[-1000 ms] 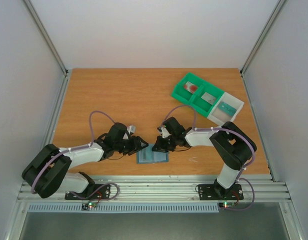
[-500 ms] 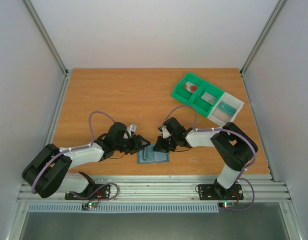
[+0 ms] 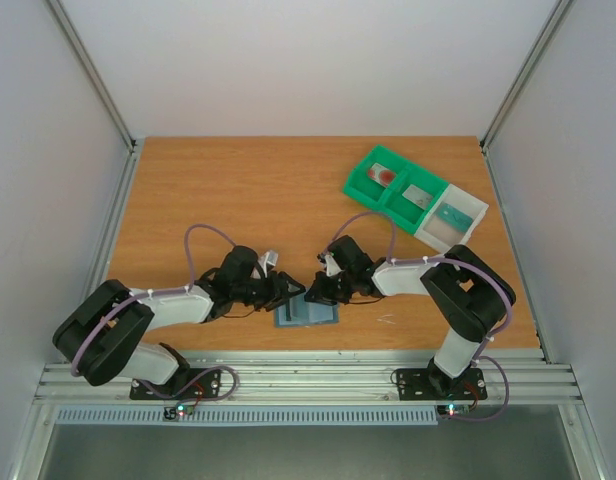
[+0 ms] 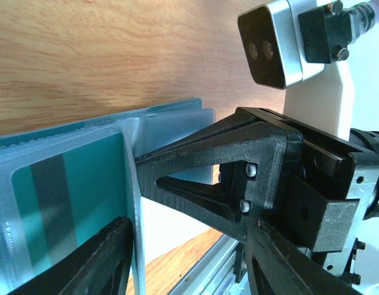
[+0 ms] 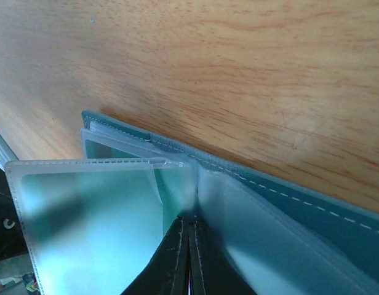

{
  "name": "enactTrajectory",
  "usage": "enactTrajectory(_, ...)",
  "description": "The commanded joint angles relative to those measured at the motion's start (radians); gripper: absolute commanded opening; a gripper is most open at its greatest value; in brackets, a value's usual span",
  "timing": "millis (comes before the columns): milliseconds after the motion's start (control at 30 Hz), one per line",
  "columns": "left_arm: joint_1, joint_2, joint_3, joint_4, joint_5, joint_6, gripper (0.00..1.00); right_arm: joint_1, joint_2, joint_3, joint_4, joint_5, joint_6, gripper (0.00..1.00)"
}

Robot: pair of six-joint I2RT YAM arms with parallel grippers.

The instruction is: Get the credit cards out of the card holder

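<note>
card holder (image 3: 313, 314) | open, between left jaws and right jaws (right closed)

The card holder (image 3: 310, 315) lies under left claw (image 3: 293, 292) and right claw (image 3: 315, 294).

The work surface in front of you is a wooden table (image 3: 238, 190). The card holder (image 3: 313, 316) lies opened out on it (close to the front edge). A green-and-white compartment bin (image 3: 354, 188) sits well apart, behind and right of the card holder.
</note>
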Motion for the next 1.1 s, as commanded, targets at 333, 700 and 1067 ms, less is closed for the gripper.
enactTrajectory(333, -0.017, 0.039, 0.042, 0.058, -0.001, 0.011, 0.50, -0.103, -0.209, -0.033, -0.189, 0.137, -0.089, 0.19)
enactTrajectory(700, -0.024, 0.029, 0.093, 0.006, 0.011, 0.022, 0.48, -0.115, -0.225, -0.057, -0.310, 0.156, -0.160, 0.22)
enactTrajectory(1067, -0.041, 0.074, 0.121, 0.029, 0.018, 0.016, 0.47, -0.097, -0.146, -0.091, -0.185, 0.030, -0.096, 0.12)
